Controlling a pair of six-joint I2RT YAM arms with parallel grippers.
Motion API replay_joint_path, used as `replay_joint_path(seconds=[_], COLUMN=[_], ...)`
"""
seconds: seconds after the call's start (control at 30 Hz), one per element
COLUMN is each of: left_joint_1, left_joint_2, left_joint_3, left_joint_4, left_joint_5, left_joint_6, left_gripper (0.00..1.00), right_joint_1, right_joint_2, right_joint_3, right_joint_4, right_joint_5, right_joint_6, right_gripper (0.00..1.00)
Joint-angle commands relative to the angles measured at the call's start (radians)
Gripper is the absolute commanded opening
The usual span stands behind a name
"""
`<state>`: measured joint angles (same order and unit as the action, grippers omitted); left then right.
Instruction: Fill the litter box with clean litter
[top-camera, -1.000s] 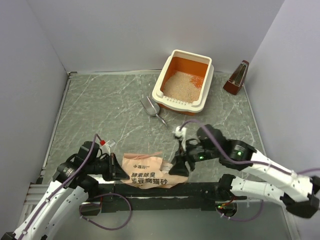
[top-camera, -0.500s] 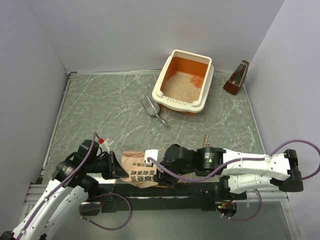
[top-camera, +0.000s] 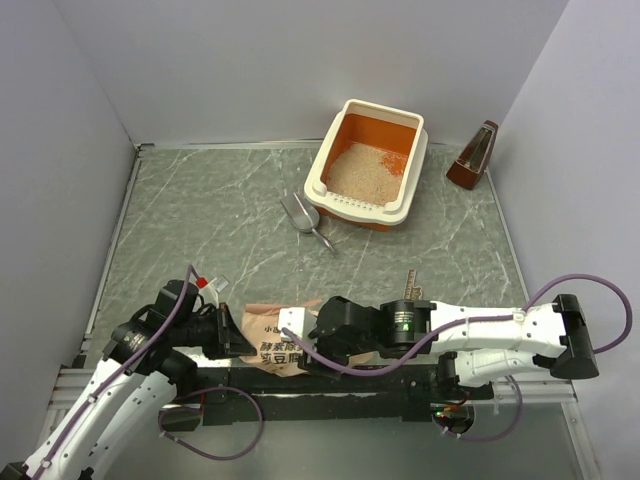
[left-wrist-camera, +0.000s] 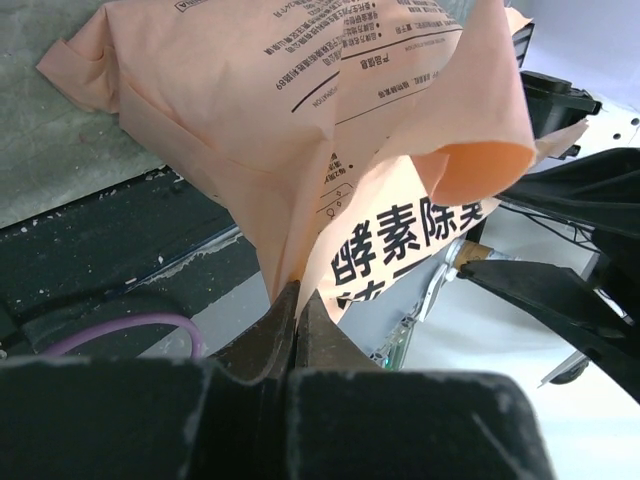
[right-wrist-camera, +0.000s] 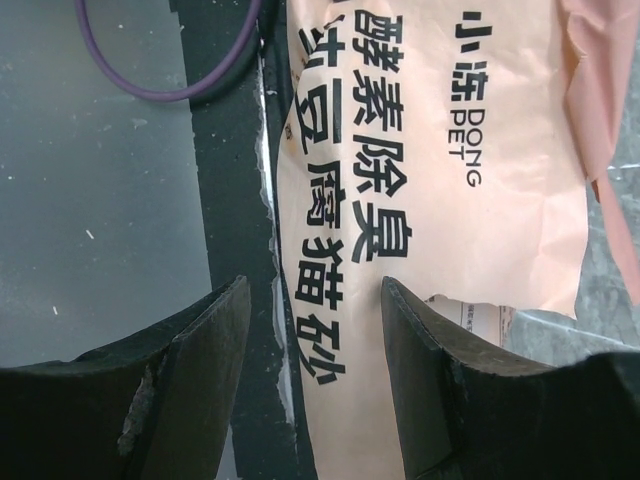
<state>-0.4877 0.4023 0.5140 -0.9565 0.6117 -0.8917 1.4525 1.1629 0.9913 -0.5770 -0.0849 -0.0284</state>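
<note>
While the left gripper (left-wrist-camera: 297, 300) is pinched tight on a fold of the peach-pink bag (top-camera: 265, 325) at the near edge of the table (top-camera: 200, 220), the right gripper (right-wrist-camera: 315, 300) has its fingers (right-wrist-camera: 195, 365) well apart over the same bag, one on either side of the bold black print. Whether those fingers touch the plastic cannot be told. The bag is crumpled and lies between the two arms, just in front of their bases. Its near edge overlaps the black strip (right-wrist-camera: 225, 170) along the table's front, and in the left wrist view one flap curls up above the clamped fold. Farther back, on the grey-green marbled surface and well apart from the bag, a grey metal scoop (top-camera: 300, 213) lies with its handle pointing toward the arms. Just beyond the scoop sits the litter box (top-camera: 365, 206), near the back wall and right of centre, with a cream rim and a bright orange inside. The clean litter (top-camera: 358, 170) covers most of its floor in a pale beige layer, while the far end shows bare orange. To the right of the box, near the side wall, stands a small brown wedge-shaped object (top-camera: 475, 155).
</note>
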Motion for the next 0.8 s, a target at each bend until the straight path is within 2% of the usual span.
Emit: replay_joint_path(seconds=[0.0,0.27,0.37,0.4,0.47,0.5,0.57,0.67,0.7,0.77], left_joint_1=[-0.002,-0.002,0.0,-0.002,-0.002,-0.002,-0.002,-0.002,-0.002,-0.002], left_joint_2=[0.004,0.027,0.04,0.044,0.047,0.05,0.055,0.066,0.081,0.093], left_joint_3=[0.041,0.064,0.066,0.067,0.069,0.073,0.086,0.165,0.255,0.354], left_joint_4=[-0.07,-0.067,-0.053,-0.05,-0.048,-0.048,-0.045,-0.042,-0.057,-0.091], left_joint_5=[-0.041,-0.052,-0.047,-0.046,-0.046,-0.044,-0.046,-0.093,-0.145,-0.295], left_joint_6=[0.007,0.019,0.022,0.023,0.027,0.027,0.04,0.1,0.121,0.21], left_gripper=[0.01,0.01,0.01,0.01,0.01,0.01,0.03,0.19,0.28,0.33], right_joint_1=[0.017,0.049,0.055,0.055,0.055,0.055,0.055,0.054,0.052,0.04], right_joint_2=[0.009,0.023,0.03,0.032,0.035,0.038,0.049,0.075,0.083,0.078], right_joint_3=[-0.028,-0.094,-0.112,-0.118,-0.121,-0.121,-0.12,-0.102,-0.095,-0.088], right_joint_4=[0.032,0.049,0.057,0.06,0.065,0.065,0.048,-0.009,-0.02,-0.037], right_joint_5=[-0.007,0.0,0.013,0.023,0.03,0.045,0.075,0.146,0.16,0.169], right_joint_6=[-0.011,0.021,0.024,0.025,0.025,0.025,0.025,0.025,0.025,0.025], right_gripper=[0.61,0.59,0.54,0.43,0.28,0.15,0.02,0.0,0.0,0.0])
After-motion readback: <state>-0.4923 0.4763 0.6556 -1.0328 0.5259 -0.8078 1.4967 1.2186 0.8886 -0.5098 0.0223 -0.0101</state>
